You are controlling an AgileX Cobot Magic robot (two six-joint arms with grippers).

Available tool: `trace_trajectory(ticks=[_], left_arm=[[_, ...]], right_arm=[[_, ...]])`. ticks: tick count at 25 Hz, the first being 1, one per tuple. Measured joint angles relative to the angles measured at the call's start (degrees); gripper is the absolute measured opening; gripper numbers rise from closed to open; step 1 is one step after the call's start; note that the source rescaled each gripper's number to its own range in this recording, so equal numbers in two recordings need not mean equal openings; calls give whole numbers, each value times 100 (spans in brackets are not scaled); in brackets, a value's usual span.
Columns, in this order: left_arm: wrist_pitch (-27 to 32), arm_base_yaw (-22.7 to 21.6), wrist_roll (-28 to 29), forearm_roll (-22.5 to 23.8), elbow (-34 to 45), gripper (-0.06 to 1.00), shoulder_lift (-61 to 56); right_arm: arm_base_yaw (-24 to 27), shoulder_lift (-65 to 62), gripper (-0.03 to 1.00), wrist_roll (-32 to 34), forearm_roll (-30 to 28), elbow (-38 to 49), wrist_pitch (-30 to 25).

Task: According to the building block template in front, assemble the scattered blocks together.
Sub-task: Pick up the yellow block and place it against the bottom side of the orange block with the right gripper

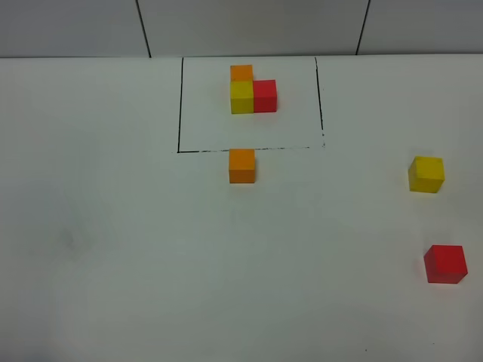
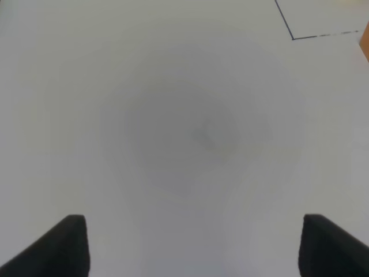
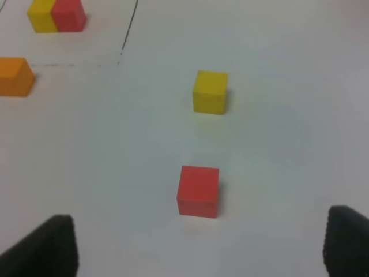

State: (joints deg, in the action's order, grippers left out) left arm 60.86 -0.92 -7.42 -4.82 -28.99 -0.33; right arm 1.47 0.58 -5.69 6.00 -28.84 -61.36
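Note:
The template (image 1: 252,90) is an L of joined orange, yellow and red cubes inside a thin black outline (image 1: 179,105) at the back of the table; its yellow and red cubes show in the right wrist view (image 3: 56,15). A loose orange cube (image 1: 242,165) sits just in front of the outline. A loose yellow cube (image 1: 426,174) and a loose red cube (image 1: 445,264) lie at the right. My right gripper (image 3: 199,245) is open and empty, the red cube (image 3: 198,191) just ahead of it and the yellow cube (image 3: 210,91) beyond. My left gripper (image 2: 193,245) is open over bare table.
The white table (image 1: 113,249) ends at a grey panelled wall (image 1: 249,26) at the back. A corner of the black outline (image 2: 294,38) and an orange sliver (image 2: 365,46) show at the edge of the left wrist view. Neither arm shows in the high view.

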Motion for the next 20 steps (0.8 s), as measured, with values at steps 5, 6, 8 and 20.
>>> trace_trajectory(ticks=[5, 6, 8, 20], left_arm=[[0, 0, 0, 0, 0, 72, 0], [0, 0, 0, 0, 0, 72, 0], [0, 0, 0, 0, 0, 72, 0], [0, 0, 0, 0, 0, 71, 0]], right_arm=[[0, 0, 73, 0, 0, 0, 0], [0, 0, 73, 0, 0, 0, 0], [0, 0, 73, 0, 0, 0, 0], [0, 0, 73, 0, 0, 0, 0]])
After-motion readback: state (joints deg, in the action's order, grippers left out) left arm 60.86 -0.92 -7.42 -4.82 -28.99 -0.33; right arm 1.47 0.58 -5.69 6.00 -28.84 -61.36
